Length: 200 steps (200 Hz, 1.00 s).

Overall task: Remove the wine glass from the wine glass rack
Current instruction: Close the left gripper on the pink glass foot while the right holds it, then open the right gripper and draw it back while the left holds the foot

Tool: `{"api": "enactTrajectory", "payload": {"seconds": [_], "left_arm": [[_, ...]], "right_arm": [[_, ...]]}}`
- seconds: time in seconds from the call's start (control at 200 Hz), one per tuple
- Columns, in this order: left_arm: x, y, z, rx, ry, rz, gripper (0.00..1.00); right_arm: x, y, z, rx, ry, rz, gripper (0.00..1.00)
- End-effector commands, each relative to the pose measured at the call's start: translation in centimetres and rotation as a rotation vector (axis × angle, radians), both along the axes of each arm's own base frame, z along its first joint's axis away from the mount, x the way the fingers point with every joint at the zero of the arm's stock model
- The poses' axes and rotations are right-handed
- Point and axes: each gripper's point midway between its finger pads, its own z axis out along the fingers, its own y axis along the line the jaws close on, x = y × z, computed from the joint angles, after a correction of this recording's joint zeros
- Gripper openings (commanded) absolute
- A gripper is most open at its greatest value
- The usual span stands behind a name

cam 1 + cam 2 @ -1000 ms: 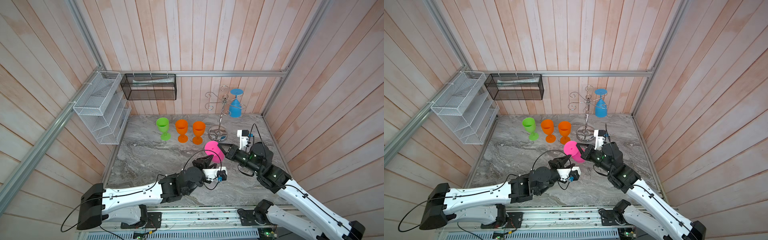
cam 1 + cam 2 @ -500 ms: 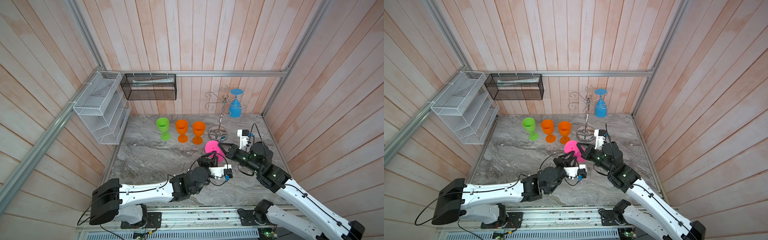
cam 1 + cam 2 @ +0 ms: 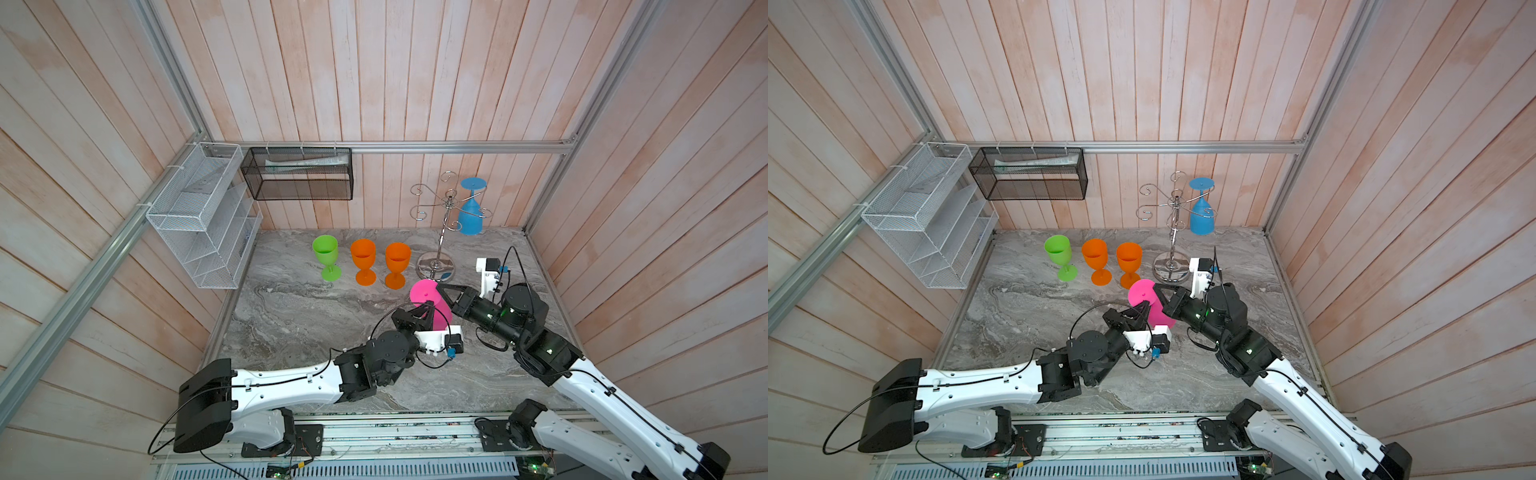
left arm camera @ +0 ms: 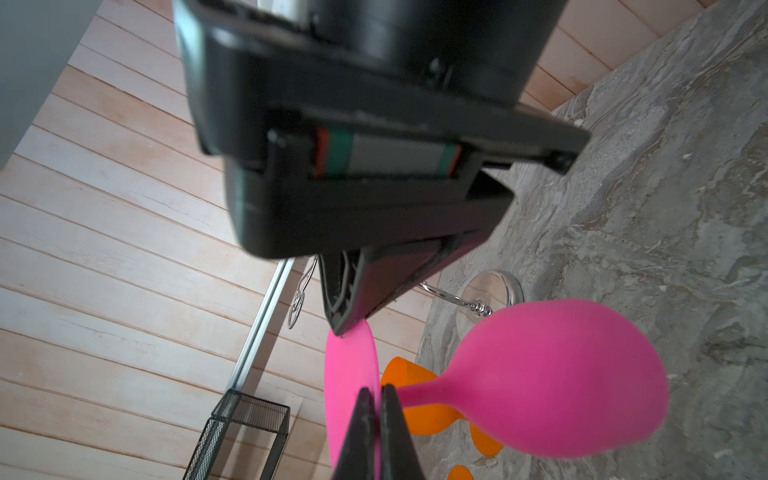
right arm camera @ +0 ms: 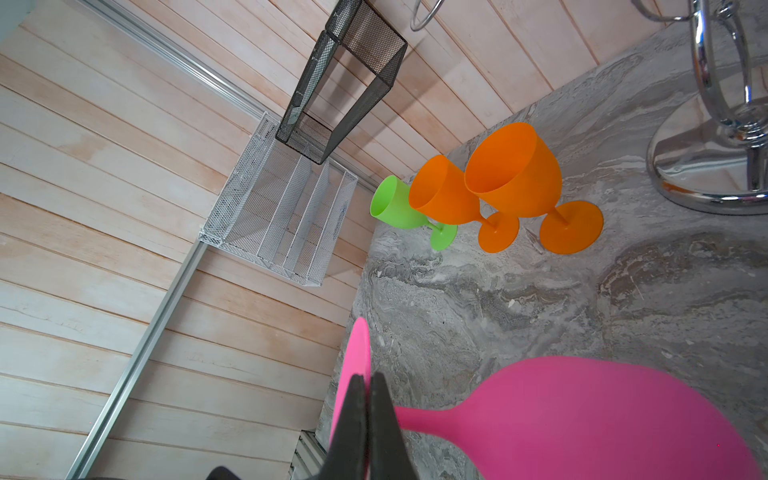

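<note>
Wood-plank walls close round a grey marbled worktop. Above it, the pink plastic wine glass is held clear of the tall chrome wire rack, just in front of the rack's base. The left hand and right hand are each clamped on the glass's thin foot disc. It is probably light, stiff and slick; the disc edge gives little purchase, so the stem looks surer. Its long axis tilts, foot up and rearward, bowl down toward the front. A blue wine glass hangs inverted on the rack.
</note>
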Motion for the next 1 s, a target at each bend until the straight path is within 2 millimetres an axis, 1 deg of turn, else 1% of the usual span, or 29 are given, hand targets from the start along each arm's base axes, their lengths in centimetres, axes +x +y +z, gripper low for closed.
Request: {"api": "enactTrajectory", "payload": {"seconds": [0.0, 0.08, 0.225, 0.405, 0.51, 0.645, 0.775, 0.995], "left_arm": [[0.1, 0.9, 2.1, -0.104, -0.010, 0.003, 0.00], [0.0, 1.1, 2.4, -0.125, -0.003, -0.003, 0.00], [-0.2, 1.3, 2.3, -0.141, 0.005, -0.011, 0.00], [-0.4, 1.8, 2.4, -0.178, 0.037, -0.016, 0.00], [-0.6, 1.9, 2.3, -0.203, 0.067, -0.022, 0.00], [-0.6, 2.3, 2.3, -0.251, 0.117, -0.022, 0.00], [-0.5, 3.3, 2.1, -0.331, 0.216, -0.026, 0.00], [-0.2, 5.8, 2.6, -0.513, 0.404, -0.012, 0.00]], "right_arm": [[-0.4, 0.0, 1.5, 0.018, -0.042, 0.019, 0.00], [-0.4, 0.0, 1.6, 0.021, -0.044, 0.018, 0.00], [-0.4, 0.0, 2.0, 0.031, -0.054, 0.017, 0.00], [-0.3, -0.5, 2.5, 0.031, -0.084, -0.007, 0.28], [-0.4, -1.0, 3.4, 0.039, -0.124, -0.028, 0.40], [-0.5, -2.2, 4.6, 0.040, -0.176, -0.073, 0.51], [-0.7, -3.8, 5.4, 0.012, -0.217, -0.138, 0.57], [-1.1, -6.8, 5.6, -0.063, -0.270, -0.255, 0.58]]}}
